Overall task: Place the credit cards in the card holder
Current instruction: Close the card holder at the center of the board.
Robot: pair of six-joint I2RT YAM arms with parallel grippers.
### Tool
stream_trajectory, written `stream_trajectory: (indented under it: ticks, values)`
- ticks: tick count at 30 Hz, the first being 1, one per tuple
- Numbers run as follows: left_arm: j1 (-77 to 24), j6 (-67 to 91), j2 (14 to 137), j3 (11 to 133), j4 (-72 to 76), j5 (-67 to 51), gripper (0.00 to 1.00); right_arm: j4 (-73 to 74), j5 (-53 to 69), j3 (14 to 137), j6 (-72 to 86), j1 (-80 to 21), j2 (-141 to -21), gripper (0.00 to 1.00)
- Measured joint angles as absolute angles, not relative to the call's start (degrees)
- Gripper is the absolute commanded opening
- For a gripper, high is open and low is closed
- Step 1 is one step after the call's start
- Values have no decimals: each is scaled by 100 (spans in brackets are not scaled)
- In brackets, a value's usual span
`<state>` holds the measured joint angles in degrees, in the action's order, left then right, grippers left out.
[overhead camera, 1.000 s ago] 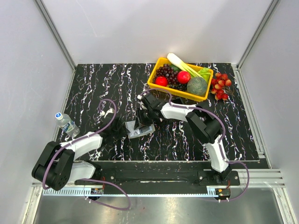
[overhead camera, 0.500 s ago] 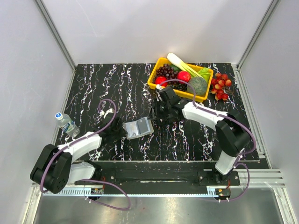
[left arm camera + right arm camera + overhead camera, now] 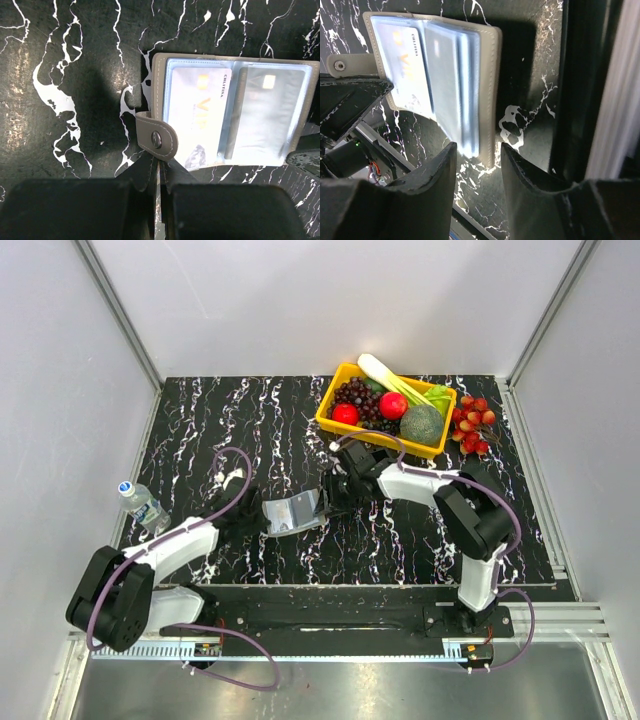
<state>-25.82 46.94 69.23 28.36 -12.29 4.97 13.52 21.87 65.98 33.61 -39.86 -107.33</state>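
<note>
Left pincer [image 3: 157, 172] is pressed closed, the card holder [image 3: 230, 120] lying open just ahead of its tips; whether it nips the snap tab [image 3: 156, 140] is hard to tell. Right pincer [image 3: 479, 167] stands spread at the holder's opposite edge. Cards [image 3: 197, 117] sit in sleeves and none lie loose, so probably only closing remains.

A grey card holder [image 3: 292, 513] with a snap tab is laid open flat, slightly left of the bench's centre and nearer the near edge. Inside clear sleeves, a pale credit card [image 3: 197, 117] with gold lettering and a second card [image 3: 265, 120] are seen.
</note>
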Motion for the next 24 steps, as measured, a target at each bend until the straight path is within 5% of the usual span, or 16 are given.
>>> stream_trajectory:
  ticks: [24]
  values:
    - [-2582,4703,7146,2840,-899,167,0,434,3242,6733,3253,-4390,-10877,45]
